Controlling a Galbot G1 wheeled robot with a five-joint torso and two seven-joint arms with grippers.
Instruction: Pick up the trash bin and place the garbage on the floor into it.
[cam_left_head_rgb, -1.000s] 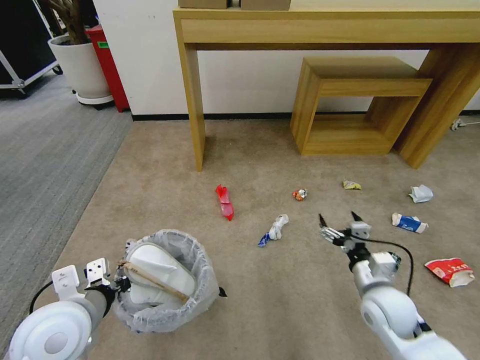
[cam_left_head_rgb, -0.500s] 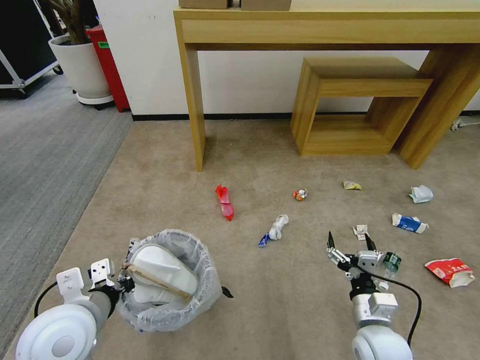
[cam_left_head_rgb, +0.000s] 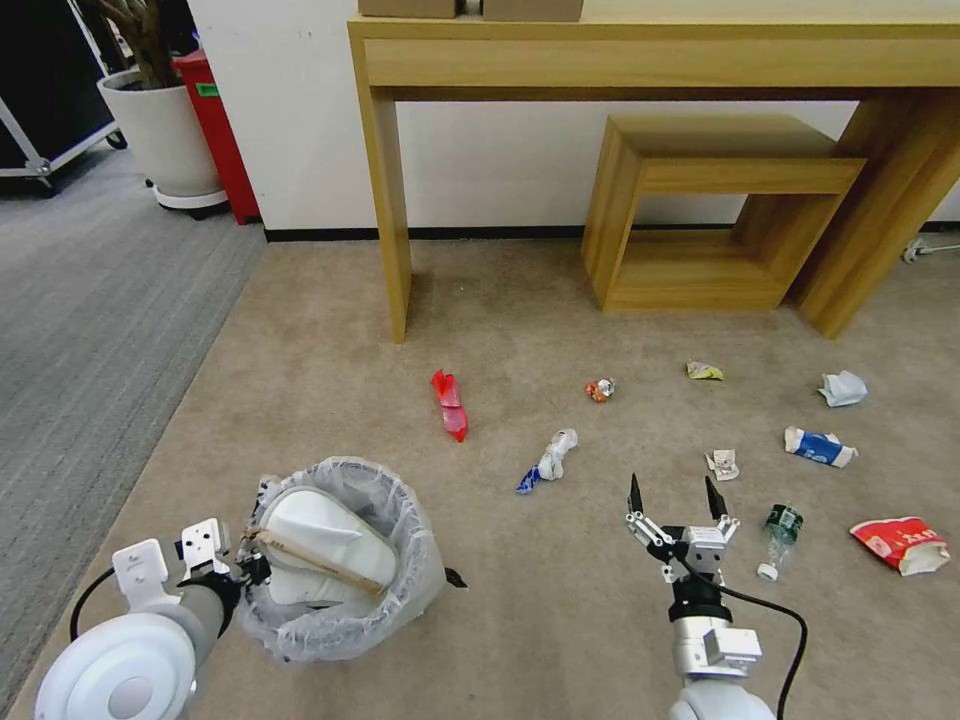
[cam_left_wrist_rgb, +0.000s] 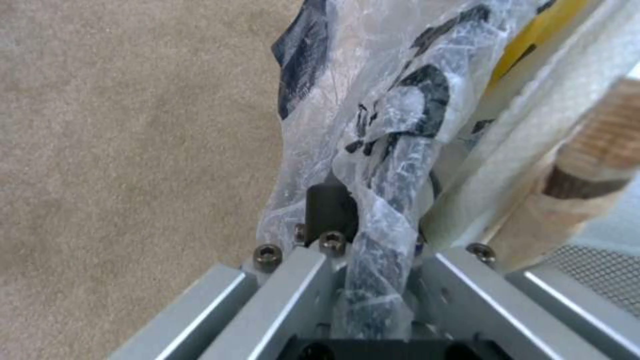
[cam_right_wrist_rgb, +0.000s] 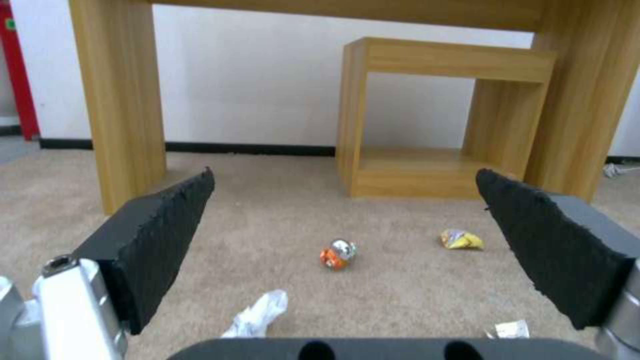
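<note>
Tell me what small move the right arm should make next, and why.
Probably swing the open right gripper toward the clear bottle lying just to its right on the carpet. That is the nearest litter, and the left gripper already holds the trash bin.

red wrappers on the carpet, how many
2: a long red wrapper near the table leg, and a red wrapper at far right. None hidden that I can tell.

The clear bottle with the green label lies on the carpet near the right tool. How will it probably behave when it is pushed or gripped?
The bottle lies on its side on the carpet, so a push would probably roll it. It looks like thin clear plastic and seems empty: likely light, and it may dent or slip out when squeezed. The open right tool stands apart from it.
</note>
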